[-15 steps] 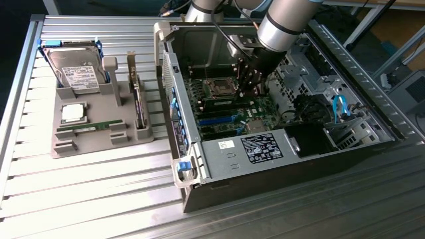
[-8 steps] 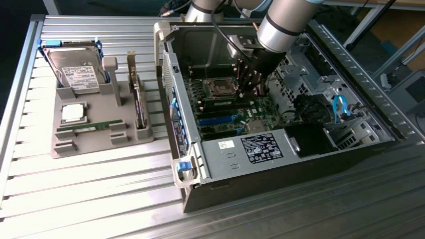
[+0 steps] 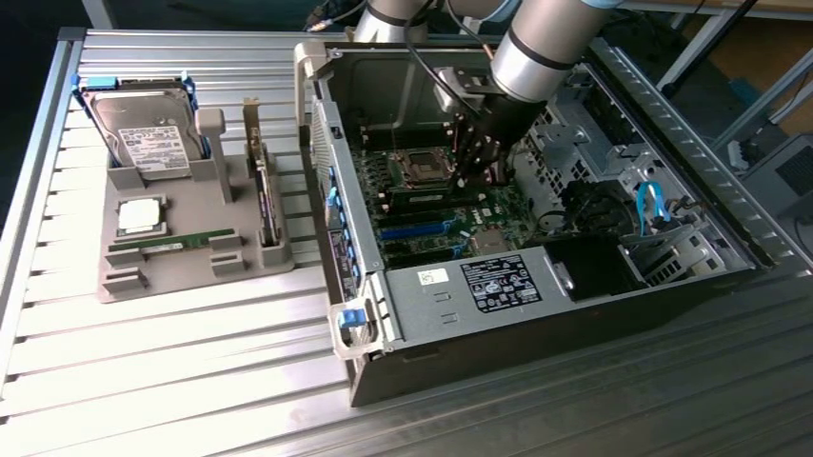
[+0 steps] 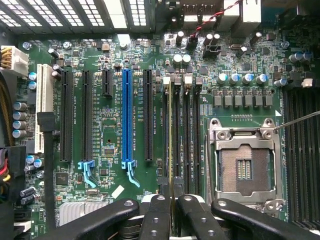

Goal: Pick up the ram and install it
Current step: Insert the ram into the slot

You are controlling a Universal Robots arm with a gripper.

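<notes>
so the ram (image 4: 172, 130) is edge-on in the wrist view, a thin greenish line running out from between the gripper (image 4: 173, 201) fingertips and lying along one of the black memory slots (image 4: 188, 130). that's the slot on the side toward the long blue slot (image 4: 127, 115), not the one next to the open cpu socket (image 4: 245, 167). the pincer is narrow and pinched on the stick's end, with one inner finger on each face. whether the ram is down in the slot or just hovering above it, can't tell from this angle. in the exterior view the arm (image 3: 540, 48) reaches down into the open pc case (image 3: 508, 286), right by the socket, so this reads as the install half of the job, with the pickup done. judging from that, seating it calls for keeping the stick square to the slot, getting the notch on the right side, and pressing straight down and evenly so the white end clips (image 4: 166, 80) can catch. any tilt would probably jam it or load the board. outside the case, on the exterior view's left, the grey tray (image 3: 190, 278) holds another green stick (image 3: 171, 244), a silver processor chip (image 3: 140, 215), a hard drive (image 3: 147, 133) and a dark expansion card (image 3: 265, 190) standing on edge, all well apart from the gripper.
</notes>
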